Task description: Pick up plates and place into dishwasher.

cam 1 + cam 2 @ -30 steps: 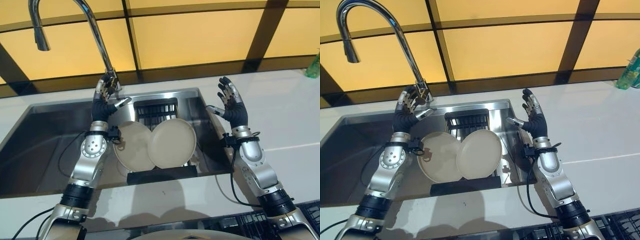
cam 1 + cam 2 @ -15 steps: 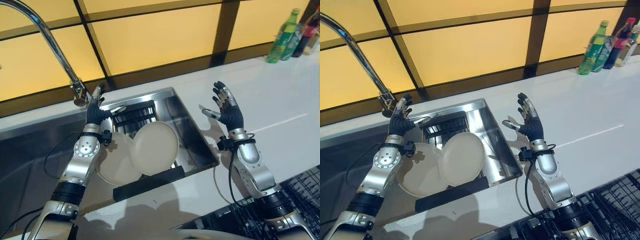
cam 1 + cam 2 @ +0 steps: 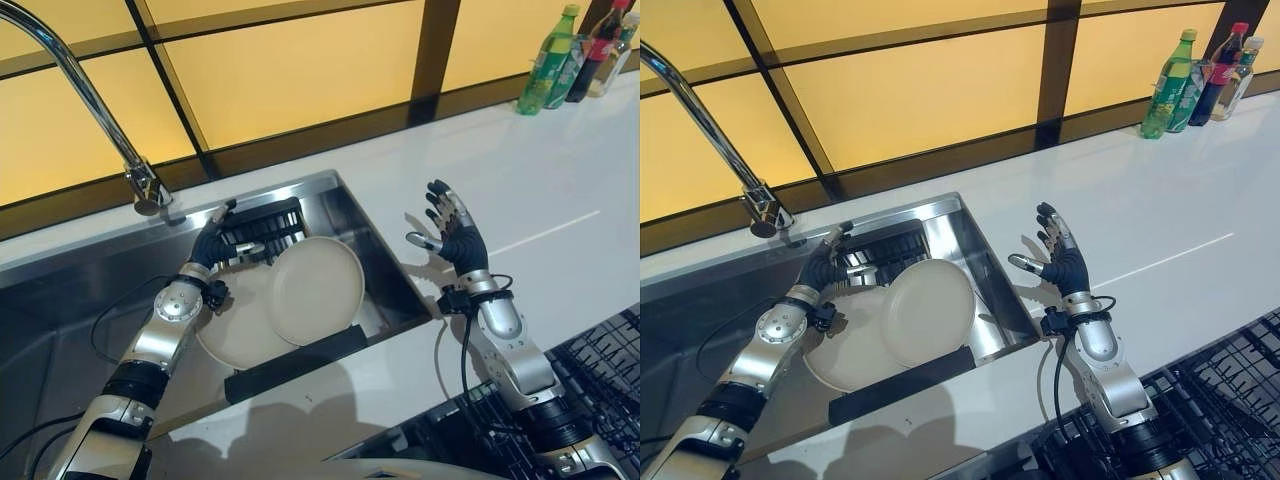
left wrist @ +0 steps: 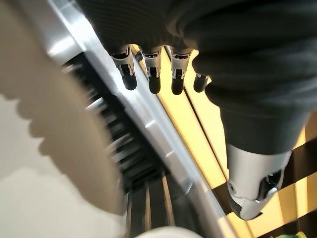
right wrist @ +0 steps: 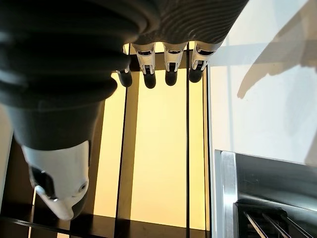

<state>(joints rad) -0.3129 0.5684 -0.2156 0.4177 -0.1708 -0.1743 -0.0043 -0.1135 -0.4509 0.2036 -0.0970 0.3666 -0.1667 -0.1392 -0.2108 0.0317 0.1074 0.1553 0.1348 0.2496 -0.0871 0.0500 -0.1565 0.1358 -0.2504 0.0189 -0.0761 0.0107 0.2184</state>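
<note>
I see two round cream plates (image 3: 318,289) leaning in the steel sink (image 3: 70,290) on a black rack (image 3: 262,224), easy to grab. My left hand (image 3: 212,243) hovers near them, fingers apart. My right hand (image 3: 458,238) waits spread above the white desk (image 3: 540,170).

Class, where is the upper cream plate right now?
The upper plate leans in the sink, overlapping the second plate, beside the robot's left hand and before the black rack.
</note>
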